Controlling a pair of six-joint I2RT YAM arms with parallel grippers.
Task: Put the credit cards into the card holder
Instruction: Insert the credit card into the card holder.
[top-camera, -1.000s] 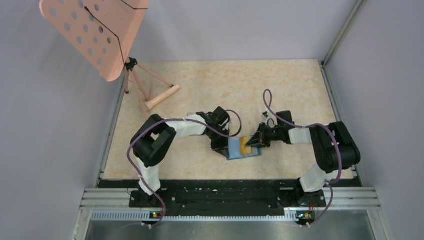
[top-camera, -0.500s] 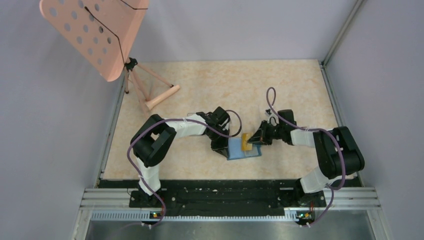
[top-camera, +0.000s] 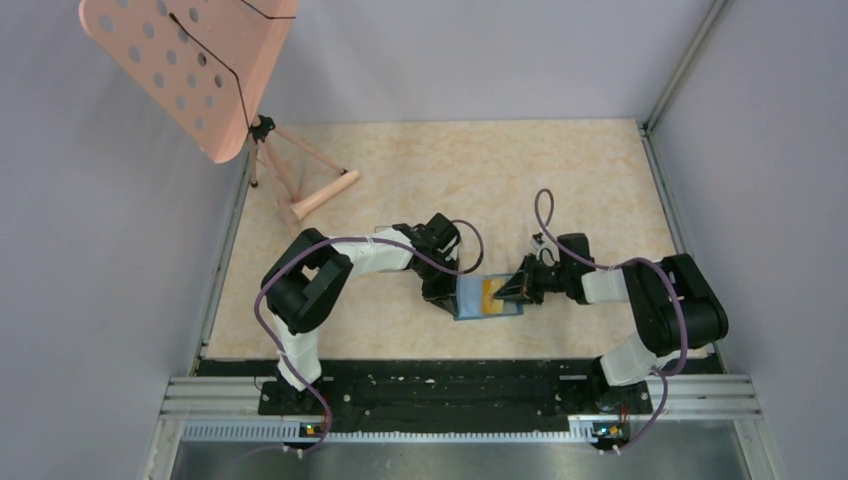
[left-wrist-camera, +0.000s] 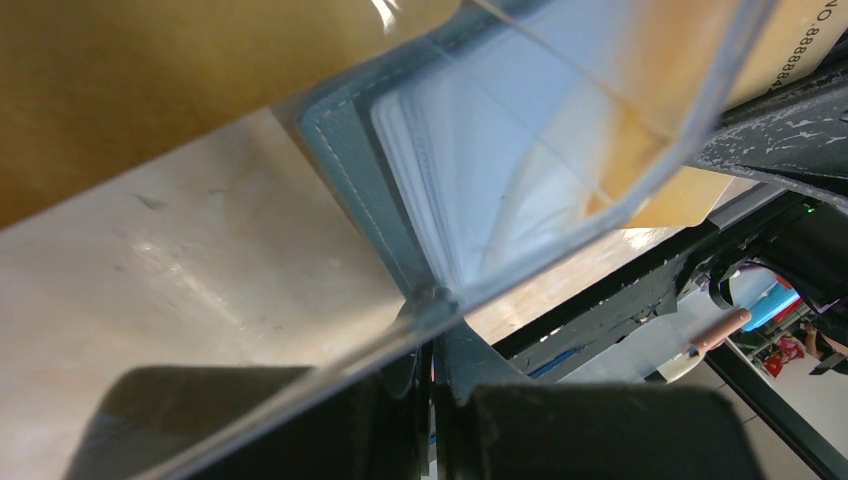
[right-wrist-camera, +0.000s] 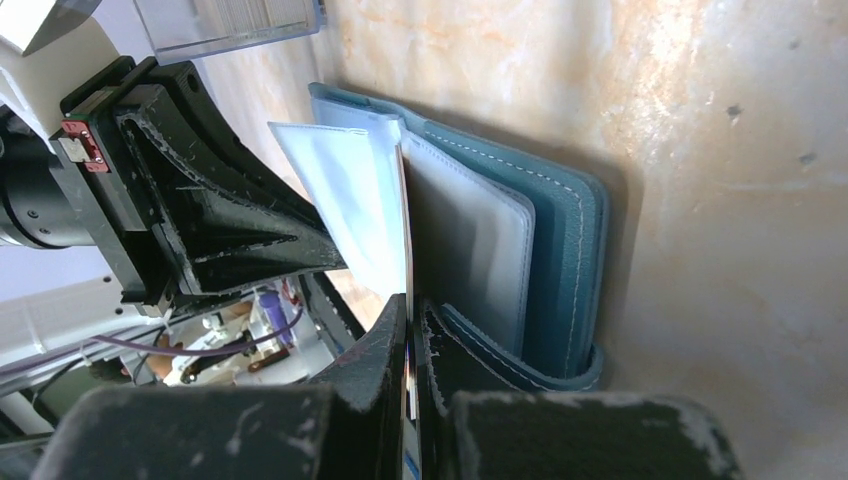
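A teal-blue card holder (top-camera: 478, 306) lies open on the table (top-camera: 560, 170), about midway along and closer to the near edge. The left gripper (top-camera: 447, 292) is clamped tight on the holder's left edge, pinching a clear sleeve (left-wrist-camera: 520, 200). The right gripper (top-camera: 503, 291), jaws closed, grips an orange-yellow credit card (top-camera: 490, 292) edge-on over the holder's open pockets.

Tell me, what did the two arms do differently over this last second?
The right gripper, shut on the orange card, shifted it slightly away from the arms' bases, then brought it back over the open card holder, where it now sits edge-on among the clear sleeves. The left gripper stayed shut on the card holder's left side, and the card holder did not shift.
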